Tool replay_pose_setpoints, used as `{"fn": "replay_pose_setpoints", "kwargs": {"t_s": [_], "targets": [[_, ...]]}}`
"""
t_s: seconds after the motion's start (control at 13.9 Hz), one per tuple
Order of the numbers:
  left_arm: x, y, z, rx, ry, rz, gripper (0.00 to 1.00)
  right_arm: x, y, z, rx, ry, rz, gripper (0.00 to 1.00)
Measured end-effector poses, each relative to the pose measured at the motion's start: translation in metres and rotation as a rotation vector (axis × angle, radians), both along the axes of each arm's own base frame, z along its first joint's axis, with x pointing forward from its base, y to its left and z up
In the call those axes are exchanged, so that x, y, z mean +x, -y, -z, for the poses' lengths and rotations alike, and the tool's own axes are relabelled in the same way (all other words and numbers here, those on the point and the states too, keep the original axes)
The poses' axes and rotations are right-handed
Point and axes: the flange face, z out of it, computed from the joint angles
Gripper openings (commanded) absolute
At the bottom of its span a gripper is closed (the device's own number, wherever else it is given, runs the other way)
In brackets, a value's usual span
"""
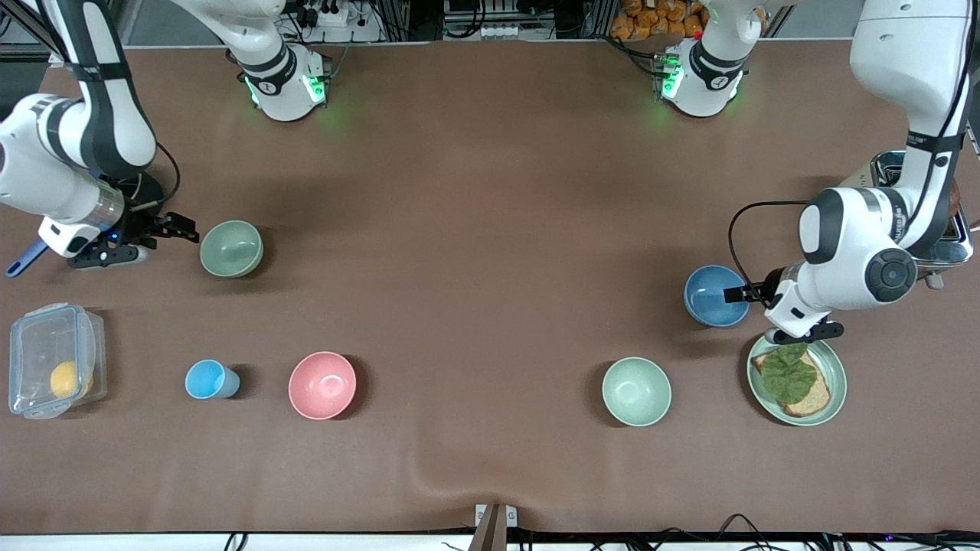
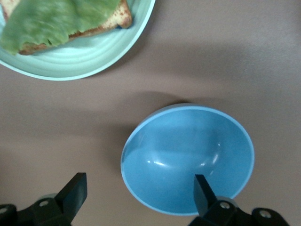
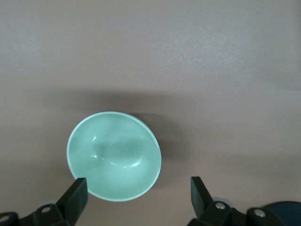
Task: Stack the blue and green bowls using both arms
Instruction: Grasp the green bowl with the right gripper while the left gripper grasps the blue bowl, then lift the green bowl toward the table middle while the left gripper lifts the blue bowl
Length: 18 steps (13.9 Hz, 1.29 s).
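We have each arm beside its own bowl, well apart. Our left tool [image 1: 744, 294] hangs open at the blue bowl [image 1: 716, 295], one finger [image 2: 203, 192] above the rim, at the left arm's end of the tabletop [image 1: 490, 229]. Our right tool [image 1: 180, 228], open too, sits just beside the green bowl [image 1: 231, 248], at the right arm's end.

A robotics lab: two arm bases [image 1: 287, 84] bolted along one edge of a brown-covered surface [image 1: 490, 229], with power strips [image 1: 329, 15] and loose cables [image 1: 689, 536] past its edges.
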Motion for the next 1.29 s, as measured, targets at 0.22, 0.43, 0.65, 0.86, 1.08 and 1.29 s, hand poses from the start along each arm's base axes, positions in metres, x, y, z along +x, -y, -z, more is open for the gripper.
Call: {"fn": "replay_pose_setpoints", "kwargs": {"t_s": [0.22, 0.43, 0.65, 0.86, 1.08, 1.29], "targets": [[-0.006, -0.001, 0.023, -0.001, -0.008, -0.004, 1.00, -0.003, 0.004, 0.024, 0.000, -0.011, 0.008, 0.80], [-0.008, -0.008, 0.035, -0.001, -0.016, -0.016, 1.00, -0.013, 0.016, 0.059, -0.013, 0.027, -0.010, 0.52], [-0.010, -0.008, 0.045, -0.003, -0.027, -0.017, 1.00, -0.027, 0.021, 0.092, -0.014, 0.024, -0.012, 0.18], [-0.011, -0.007, 0.051, -0.004, -0.036, -0.015, 0.43, -0.027, 0.019, 0.094, 0.003, 0.025, 0.014, 0.00], [-0.011, -0.007, 0.052, -0.004, -0.036, -0.015, 0.16, -0.027, 0.019, 0.094, 0.009, 0.025, 0.020, 0.00], [-0.011, -0.007, 0.052, -0.002, -0.033, -0.020, 0.00, -0.027, 0.015, 0.093, 0.040, -0.005, 0.042, 0.00]]}}
